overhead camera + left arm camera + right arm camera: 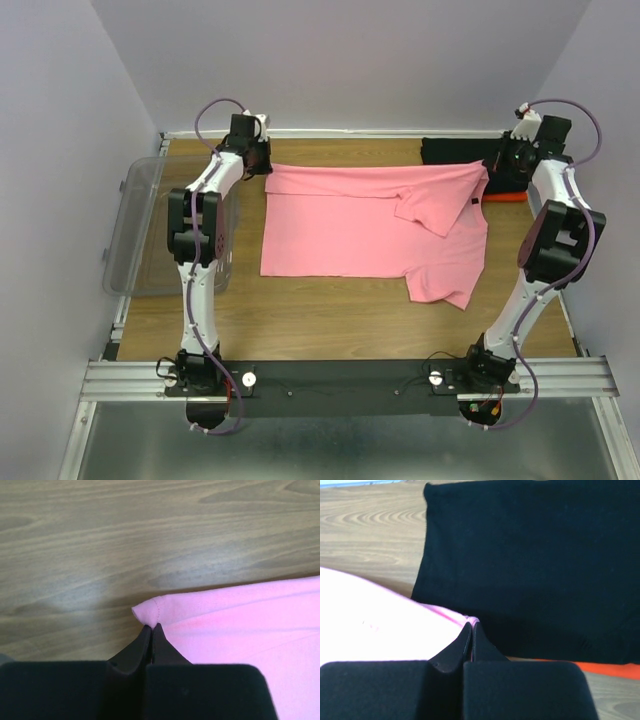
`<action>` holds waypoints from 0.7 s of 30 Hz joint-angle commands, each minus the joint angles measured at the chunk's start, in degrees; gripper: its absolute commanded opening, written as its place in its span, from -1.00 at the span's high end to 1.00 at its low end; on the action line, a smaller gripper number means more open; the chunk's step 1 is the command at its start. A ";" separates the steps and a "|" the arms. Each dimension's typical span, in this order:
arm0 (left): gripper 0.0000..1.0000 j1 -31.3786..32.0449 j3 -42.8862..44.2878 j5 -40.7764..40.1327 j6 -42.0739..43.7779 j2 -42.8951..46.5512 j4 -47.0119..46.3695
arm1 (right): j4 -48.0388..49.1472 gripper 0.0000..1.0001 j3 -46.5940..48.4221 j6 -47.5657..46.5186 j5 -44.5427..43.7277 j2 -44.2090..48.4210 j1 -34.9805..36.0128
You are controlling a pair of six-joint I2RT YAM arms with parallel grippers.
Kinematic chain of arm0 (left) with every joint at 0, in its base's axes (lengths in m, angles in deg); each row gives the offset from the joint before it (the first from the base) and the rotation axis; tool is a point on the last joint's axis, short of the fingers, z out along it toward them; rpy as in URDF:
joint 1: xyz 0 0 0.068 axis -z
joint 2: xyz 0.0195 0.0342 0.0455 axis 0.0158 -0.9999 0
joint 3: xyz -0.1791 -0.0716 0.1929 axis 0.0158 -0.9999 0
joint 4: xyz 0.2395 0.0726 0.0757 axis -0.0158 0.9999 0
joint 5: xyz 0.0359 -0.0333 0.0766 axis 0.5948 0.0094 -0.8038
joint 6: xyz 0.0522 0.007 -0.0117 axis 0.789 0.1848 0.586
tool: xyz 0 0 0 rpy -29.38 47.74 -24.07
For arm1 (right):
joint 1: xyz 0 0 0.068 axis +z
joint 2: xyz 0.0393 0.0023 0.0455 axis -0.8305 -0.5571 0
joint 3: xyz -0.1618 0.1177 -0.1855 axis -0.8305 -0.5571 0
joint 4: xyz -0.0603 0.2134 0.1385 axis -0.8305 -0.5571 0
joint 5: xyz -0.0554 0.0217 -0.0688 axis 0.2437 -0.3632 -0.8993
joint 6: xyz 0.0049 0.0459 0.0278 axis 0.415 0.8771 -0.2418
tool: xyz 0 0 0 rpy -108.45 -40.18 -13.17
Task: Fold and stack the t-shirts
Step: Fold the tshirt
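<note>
A bright pink cotton t-shirt (360, 225) lies spread across the middle of the wooden bench (330, 320), with one sleeve folded in over its body near the far right corner. The left gripper (258, 160) is at the shirt's far left corner. In the left wrist view its jaws are pressed together, with the hemmed pink corner (150, 611) pinched at their tips. The right gripper (497, 168) is at the far right corner, its jaws likewise closed on a sliver of pink cloth (455, 616).

Just behind that corner, a folded black cotton t-shirt (450, 150) lies on top of an orange-red t-shirt (512, 198), of which only an edge shows.

A clear rectangular plastic tub (135, 215) sits at the bench's left edge, beside the left arm. All three shirts lie outside it.
</note>
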 commanded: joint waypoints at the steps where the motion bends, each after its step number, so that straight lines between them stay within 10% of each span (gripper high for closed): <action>1: 1.00 -1.05 4.07 0.05 -0.62 -2.68 2.36 | 2.88 0.99 3.35 2.22 -2.81 -2.45 0.02; 12: 1.00 -1.14 6.01 0.40 -2.02 -3.92 0.79 | 3.75 0.71 6.52 4.33 -5.27 -5.52 1.25; 15: 0.25 -1.14 2.07 0.75 -3.07 -0.14 -3.43 | 4.19 0.19 6.08 4.95 -6.94 -5.53 1.86; 21: 0.00 -1.14 0.30 0.76 -4.66 9.52 -8.62 | 5.95 -0.11 1.78 4.60 -11.15 -2.10 2.13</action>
